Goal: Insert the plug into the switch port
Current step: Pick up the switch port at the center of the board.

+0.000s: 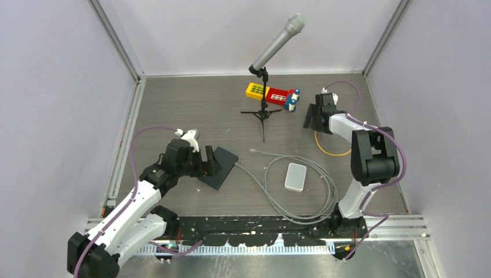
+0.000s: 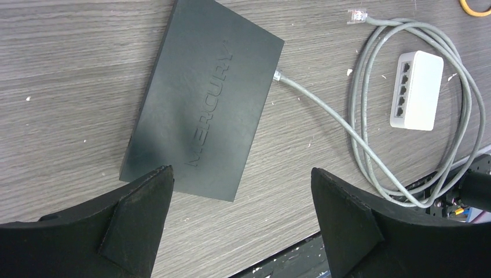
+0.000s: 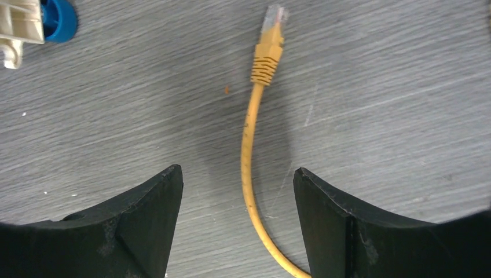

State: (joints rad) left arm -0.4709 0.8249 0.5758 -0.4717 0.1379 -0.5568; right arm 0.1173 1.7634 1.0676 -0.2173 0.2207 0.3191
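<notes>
Plug (image 3: 270,40): where do we have it?

On the table (image 3: 405,87) at the back right, on the end of the yellow cable (image 3: 248,150). Its clear tip points away from us. It lies free, well apart from both switches.

And the right gripper (image 3: 236,171)?

It hovers low over the cable, fingers spread wide, holding nothing. The cable runs up between them, and the plug sits just beyond the fingertips.

So we judge the step in hand is the pick. How do we do it well?

We reach forward until the fingers bracket the yellow boot, not the cable behind it. Held by the cable, the plug would likely droop and swing. Held by the boot, it should be stiff enough to push. We leave the clear tip poking out past the fingers so it can enter a port. We cannot tell which way the latch faces, so we check that before closing.

The left gripper (image 2: 241,169)?

Open and empty too, above the near edge of the black switch (image 2: 202,104). A gray cable (image 2: 324,107) meets that switch's side, but we cannot tell whether its end is seated. The white switch (image 2: 417,90) lies inside the gray loop, with its row of ports facing left.

Which port do we aim for?

We cannot say yet. Either way, we think the left gripper should pin the switch so it does not slide under the push.
</notes>
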